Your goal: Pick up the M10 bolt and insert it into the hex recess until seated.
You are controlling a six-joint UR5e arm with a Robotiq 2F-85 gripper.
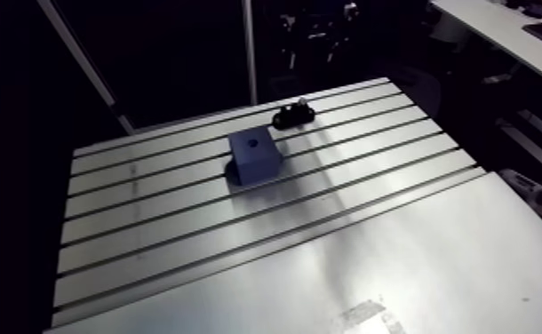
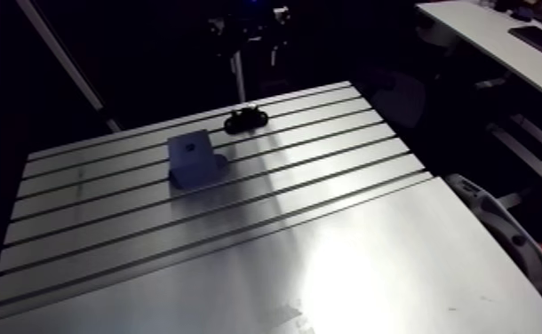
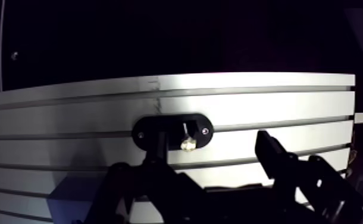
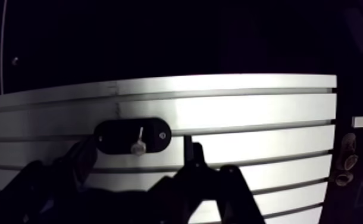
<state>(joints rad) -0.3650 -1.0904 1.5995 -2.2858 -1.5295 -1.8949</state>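
With the jaws wide apart and empty, an off-centre descent could knock the small silver bolt (image 3: 187, 143) off its black oval holder (image 3: 149, 126) ahead.

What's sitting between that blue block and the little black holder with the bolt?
Nothing. In the arm view, only bare slotted table separates the blue block from the black holder.

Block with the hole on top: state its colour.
The block is dark blue; the arm view shows it best.
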